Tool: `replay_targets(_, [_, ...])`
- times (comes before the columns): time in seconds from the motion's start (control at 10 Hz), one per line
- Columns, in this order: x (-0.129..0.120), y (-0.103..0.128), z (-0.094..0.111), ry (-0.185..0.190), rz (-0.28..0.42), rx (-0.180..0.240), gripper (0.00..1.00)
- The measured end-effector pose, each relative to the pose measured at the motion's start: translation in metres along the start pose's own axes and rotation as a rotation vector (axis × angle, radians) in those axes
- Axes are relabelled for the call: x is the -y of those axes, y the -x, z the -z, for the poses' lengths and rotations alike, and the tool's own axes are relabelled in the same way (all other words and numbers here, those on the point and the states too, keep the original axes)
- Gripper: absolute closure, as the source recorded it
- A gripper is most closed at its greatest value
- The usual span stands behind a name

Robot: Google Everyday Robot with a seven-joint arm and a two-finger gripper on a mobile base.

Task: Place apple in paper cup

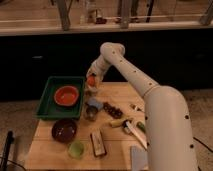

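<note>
My gripper (91, 84) hangs over the table's back left part, just right of the green tray. It is shut on the apple (91, 79), a small orange-red fruit held above the table. The paper cup (93, 103), small and off-white, stands on the table below the gripper and slightly nearer the camera. The apple is right at the cup's rim.
A green tray (50, 100) holds an orange bowl (66, 95). A grey metal cup (90, 113) stands in front of the paper cup. Dark grapes (113, 110), a dark bowl (65, 130), a green cup (76, 149), a dark bar (98, 143) and utensils (134, 134) lie around.
</note>
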Motion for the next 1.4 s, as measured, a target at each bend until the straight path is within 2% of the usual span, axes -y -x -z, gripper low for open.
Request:
replay_targets(0.2, [0.005, -0.011, -0.001, -0.02, -0.031, -0.026, 0.91])
replay_targets(0.3, [0.006, -0.02, 0.0, -0.03, -0.051, -0.041, 0.77])
replay_targets(0.5, [0.009, -0.028, 0.001, -0.036, -0.059, -0.046, 0.6])
replay_targets(0.8, [0.013, -0.039, 0.002, -0.035, -0.059, -0.047, 0.28])
replay_targets(0.9, [0.014, -0.042, 0.003, -0.037, -0.06, -0.048, 0.22])
replay_targets(1.4, [0.023, -0.05, 0.002, -0.035, -0.05, -0.035, 0.2])
